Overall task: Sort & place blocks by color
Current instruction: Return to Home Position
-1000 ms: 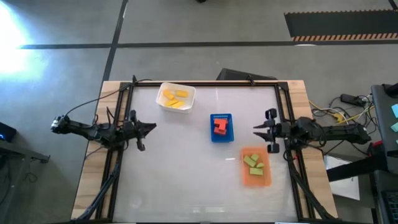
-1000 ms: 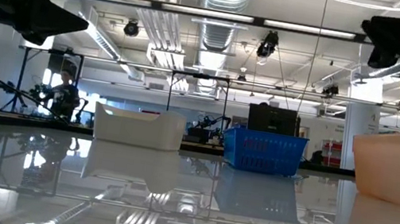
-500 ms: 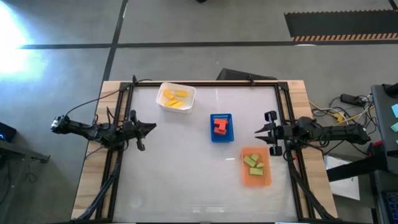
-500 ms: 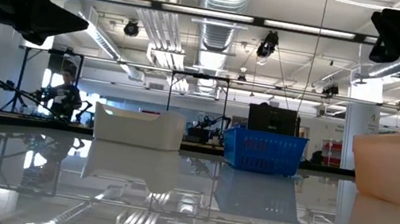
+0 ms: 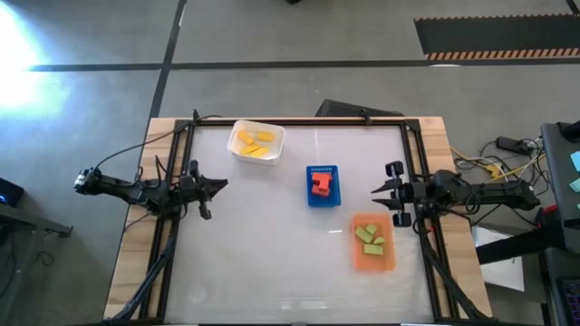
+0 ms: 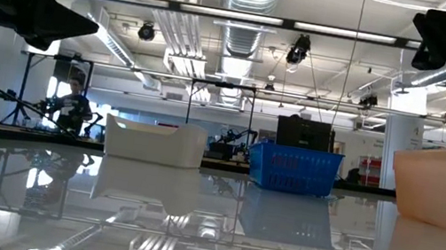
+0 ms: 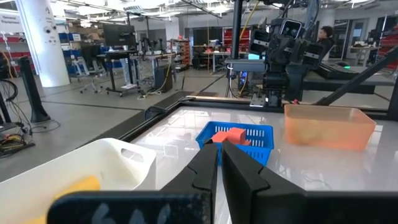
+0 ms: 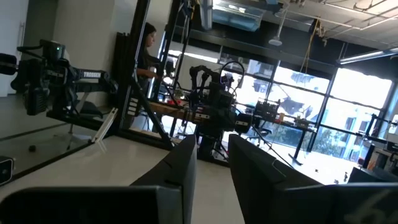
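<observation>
We are parking slowly, high over the blocks (image 5: 320, 184): left gripper (image 5: 220, 186) at 9 o'clock, pressed together; right gripper (image 5: 374, 192) at 3 o'clock, slightly spread.

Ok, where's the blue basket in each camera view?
High view: blue basket just right of table centre.
Low view: right of centre.
Left wrist view: beyond the left end effector, at.
Right wrist view: not in it.
Shared landmark: the white tub beside it, absent from the right wrist view.
</observation>
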`<state>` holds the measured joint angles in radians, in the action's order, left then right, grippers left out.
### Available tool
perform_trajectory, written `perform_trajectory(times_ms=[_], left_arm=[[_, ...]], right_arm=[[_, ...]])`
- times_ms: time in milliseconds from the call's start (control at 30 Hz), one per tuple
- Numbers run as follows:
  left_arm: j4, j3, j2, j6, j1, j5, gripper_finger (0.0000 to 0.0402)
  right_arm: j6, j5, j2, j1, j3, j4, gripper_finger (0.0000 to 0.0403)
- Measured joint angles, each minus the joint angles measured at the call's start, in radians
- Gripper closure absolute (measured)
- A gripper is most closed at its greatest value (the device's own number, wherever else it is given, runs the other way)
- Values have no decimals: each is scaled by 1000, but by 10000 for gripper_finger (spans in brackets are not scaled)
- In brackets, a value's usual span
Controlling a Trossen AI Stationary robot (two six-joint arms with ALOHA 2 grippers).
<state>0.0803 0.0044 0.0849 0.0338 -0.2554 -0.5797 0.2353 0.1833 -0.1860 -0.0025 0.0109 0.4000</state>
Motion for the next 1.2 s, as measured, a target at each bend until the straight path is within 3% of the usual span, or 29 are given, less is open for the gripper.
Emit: perform_trajectory(times_ms=[367,1200], left_arm=[[0,0,0,0,0,0,395],[1,0,0,0,0,0,395]], right_arm=[[0,0,0,0,0,0,335],[0,0,0,0,-1,0,325]])
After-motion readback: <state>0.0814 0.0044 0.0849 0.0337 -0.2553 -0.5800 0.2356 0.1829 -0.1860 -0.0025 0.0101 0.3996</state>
